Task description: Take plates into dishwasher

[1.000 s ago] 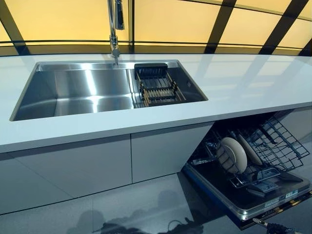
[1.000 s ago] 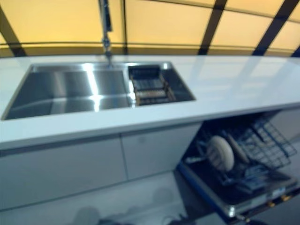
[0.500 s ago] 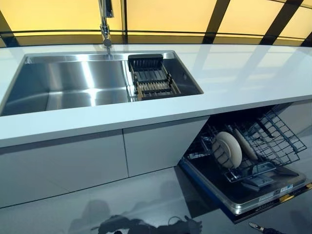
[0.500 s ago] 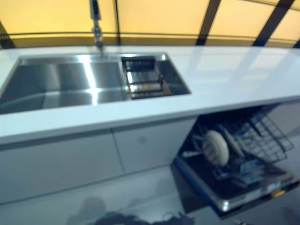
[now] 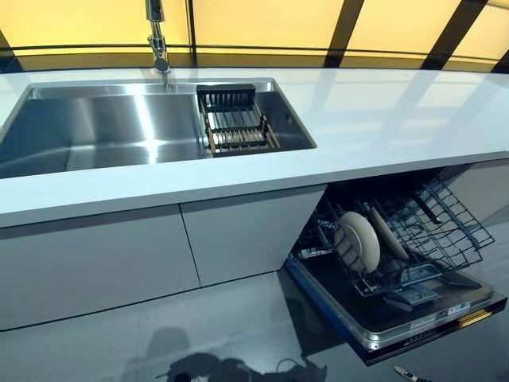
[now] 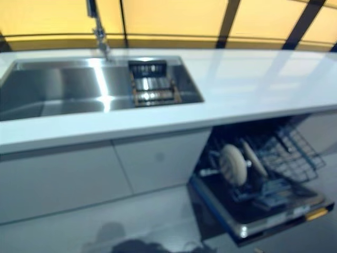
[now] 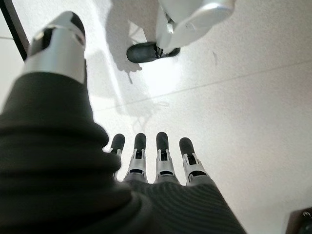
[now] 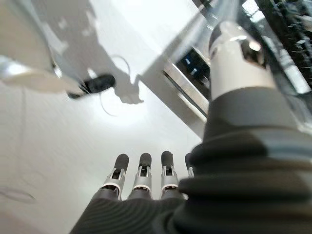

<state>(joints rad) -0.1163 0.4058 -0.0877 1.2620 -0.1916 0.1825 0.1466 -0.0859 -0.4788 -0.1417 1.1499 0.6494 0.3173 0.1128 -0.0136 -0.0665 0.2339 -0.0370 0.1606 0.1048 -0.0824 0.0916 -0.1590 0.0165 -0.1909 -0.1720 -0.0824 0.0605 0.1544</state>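
Two pale round plates (image 5: 356,241) stand on edge in the lower rack (image 5: 445,231) of the open dishwasher, under the right end of the counter. They also show in the right eye view (image 6: 233,164). My left hand (image 7: 151,165) hangs over the pale floor with straight fingers and holds nothing. My right hand (image 8: 146,180) also hangs with straight fingers and is empty, close to the edge of the dishwasher door (image 8: 190,97). No plate shows on the counter or in the sink.
A steel sink (image 5: 103,127) with a faucet (image 5: 157,40) is set in the white counter (image 5: 382,111). A dark wire drainer (image 5: 232,119) sits at the sink's right end. The dishwasher door (image 5: 398,310) lies folded down over the floor.
The whole picture has shifted left, so the camera has moved. The plates, rack and sink have stayed where they were.
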